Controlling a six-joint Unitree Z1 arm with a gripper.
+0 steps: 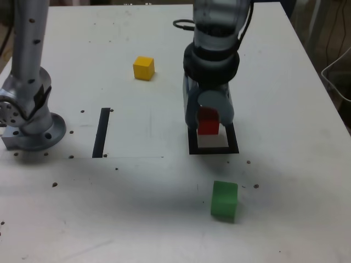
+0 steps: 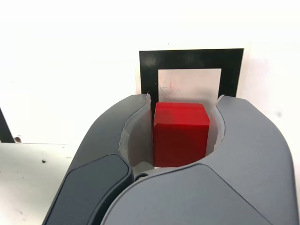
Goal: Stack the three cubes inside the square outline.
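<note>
Placement of the first block is the step I judge to be in hand: my grey two-fingered hand [image 2: 182, 110] is closed on the small solid red cube [image 2: 181, 133], pinching it between both inner faces, and it hangs over the thick black square outline with the white centre [image 1: 193, 143]. From the exterior view I cannot tell whether the cube already touches the white surface [image 1: 285, 98] or sits just above it. The wrist view shows the outline [image 2: 191, 58] ahead of the cube, so it may not be centred yet. Next I would settle it squarely inside the border, then let go. The small yellow cube [image 1: 143, 68] waits well apart toward the exterior view's left, and the small green cube [image 1: 224, 200] lies near the outline, both untouched.
</note>
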